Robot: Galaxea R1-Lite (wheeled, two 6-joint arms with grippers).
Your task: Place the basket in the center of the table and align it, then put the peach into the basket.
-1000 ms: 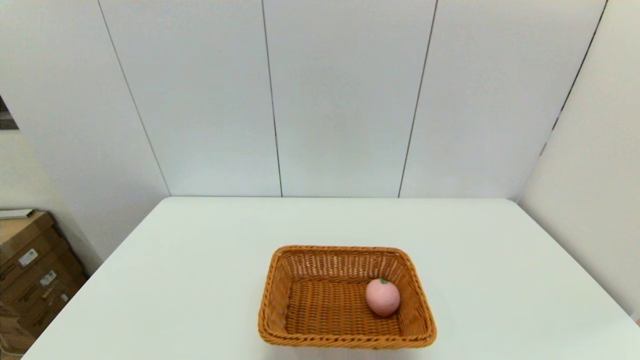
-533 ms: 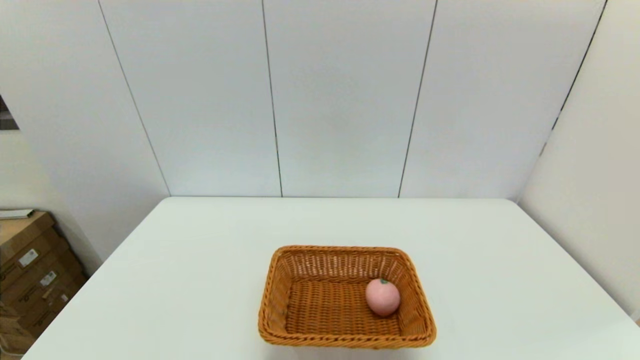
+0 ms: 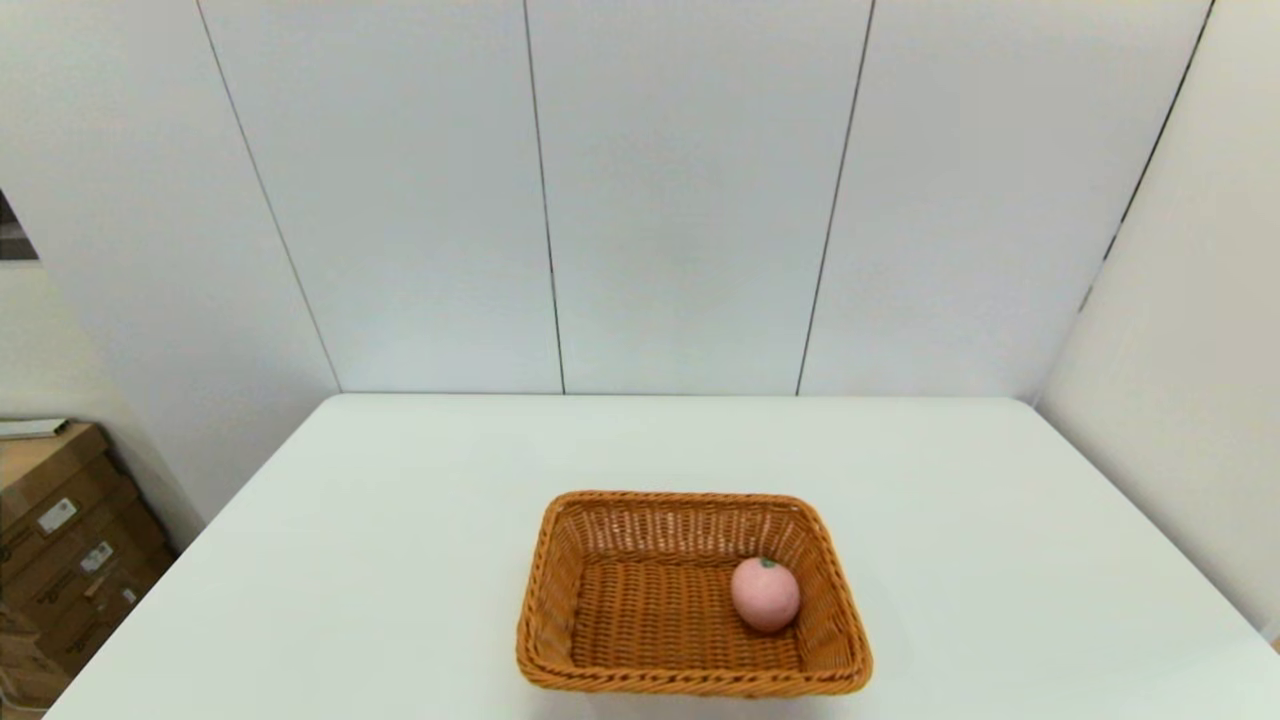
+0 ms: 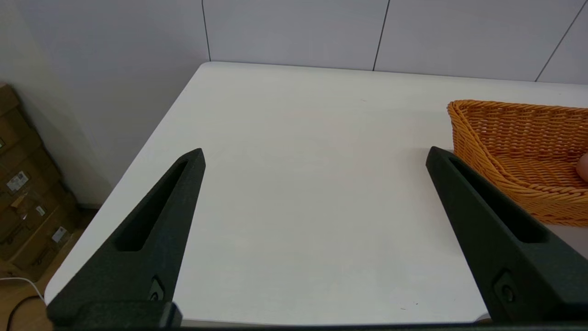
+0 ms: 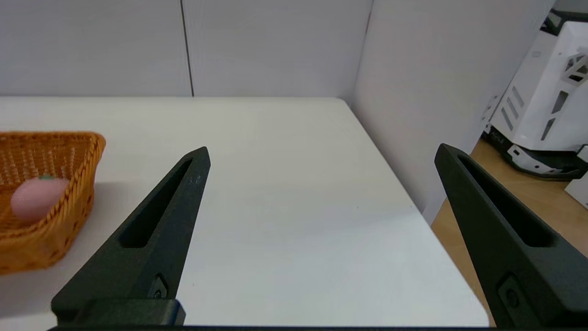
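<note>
Already the peach (image 3: 765, 594) lies inside the basket (image 3: 693, 594), mid-table (image 3: 400, 560). Left gripper (image 4: 315, 154) and right gripper (image 5: 323, 151) hang spread and empty at the near edge. A careless sweep could probably nudge the light wicker askew.

Light is bright, even and diffuse, with no glare on the table (image 3: 400, 560). Shadows are faint: a soft grey one lies beside the basket (image 5: 50, 202) in the right wrist view. The head view bows slightly at its edges, wall seams leaning outward. The peach (image 5: 36, 198) looks soft-edged at the right wrist view's left.
</note>
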